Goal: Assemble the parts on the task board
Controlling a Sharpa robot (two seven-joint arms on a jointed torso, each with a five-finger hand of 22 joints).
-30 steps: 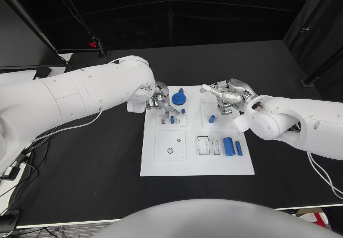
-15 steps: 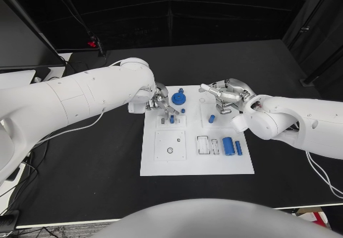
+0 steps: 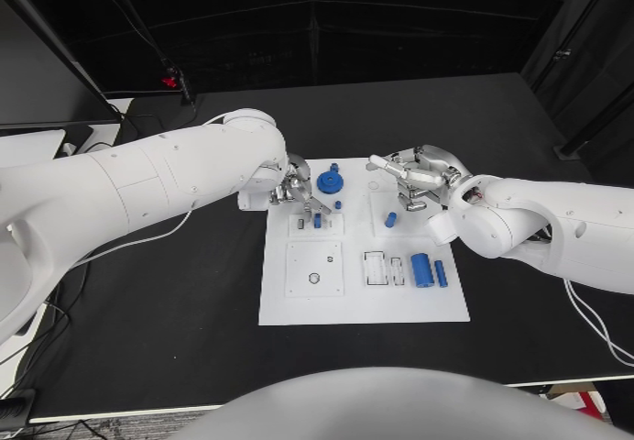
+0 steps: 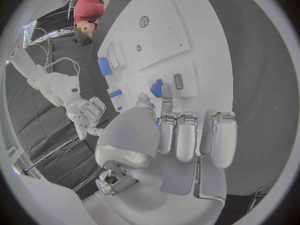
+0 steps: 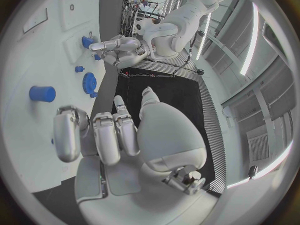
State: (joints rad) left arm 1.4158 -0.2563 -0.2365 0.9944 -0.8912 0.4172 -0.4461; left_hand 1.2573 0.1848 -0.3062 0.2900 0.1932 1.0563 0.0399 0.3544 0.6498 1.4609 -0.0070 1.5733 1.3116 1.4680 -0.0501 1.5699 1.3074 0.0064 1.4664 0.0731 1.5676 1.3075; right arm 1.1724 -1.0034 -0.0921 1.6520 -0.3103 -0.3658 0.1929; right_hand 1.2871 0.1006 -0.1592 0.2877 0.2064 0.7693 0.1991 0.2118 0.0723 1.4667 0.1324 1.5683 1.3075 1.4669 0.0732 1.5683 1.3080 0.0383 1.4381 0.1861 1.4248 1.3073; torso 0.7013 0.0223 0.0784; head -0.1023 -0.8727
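Note:
The white task board [image 3: 364,298] lies mid-table. My left hand [image 3: 293,192] is over its far left corner, thumb and a finger pinching a small blue part [image 3: 317,220] that stands on the board; the left wrist view shows this part [image 4: 156,88] between the fingertips beside a dark slot [image 4: 178,81]. A blue gear [image 3: 331,181] sits just beyond. My right hand [image 3: 416,179] hovers over the far right corner, fingers apart and holding nothing. A blue peg [image 3: 391,219] stands below it, also seen as the peg [image 5: 42,93] in the right wrist view.
A large blue cylinder [image 3: 421,269] and a thinner blue piece [image 3: 440,273] lie on the board's right side, next to empty outlined slots [image 3: 377,269]. A square plate with holes [image 3: 316,269] is on the left. Black table surrounds the board.
My left arm has shifted slightly while its fingers stay at the small blue part. The right hand has barely moved.

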